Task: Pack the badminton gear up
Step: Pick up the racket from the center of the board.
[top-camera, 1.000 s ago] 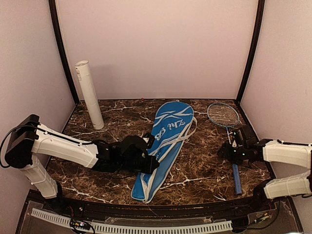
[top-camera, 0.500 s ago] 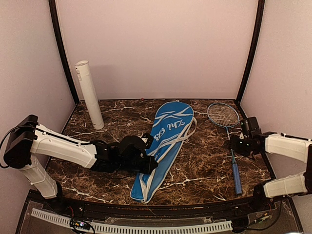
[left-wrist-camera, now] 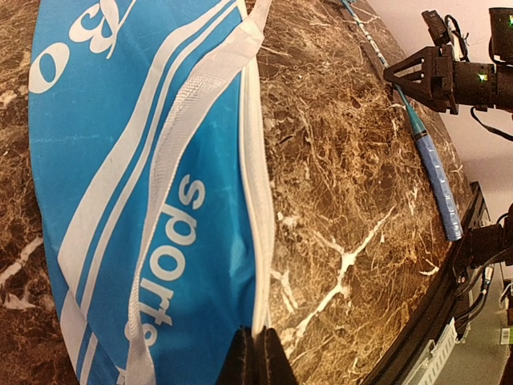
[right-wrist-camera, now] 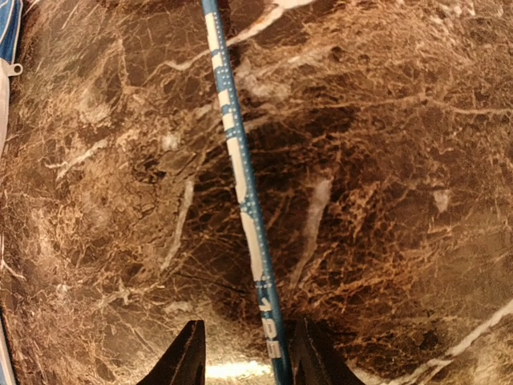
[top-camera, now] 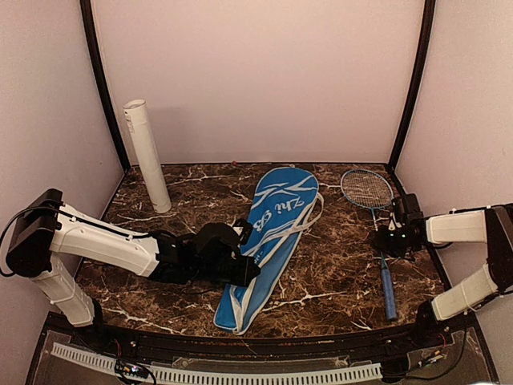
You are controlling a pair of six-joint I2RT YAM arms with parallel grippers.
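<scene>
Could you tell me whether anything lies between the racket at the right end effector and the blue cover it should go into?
Nothing visible does: only bare marble table separates the racket from the blue cover. The right end effector straddles the racket's shaft, and the left end effector pinches the cover's edge.

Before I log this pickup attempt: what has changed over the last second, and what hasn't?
The right gripper moved from just above the racket handle up along the shaft toward the head. Its fingers now straddle the shaft, apart and not yet gripping. The racket has not moved. The left gripper stayed pinched on the edge of the blue cover. The cover and the white tube stayed put.
</scene>
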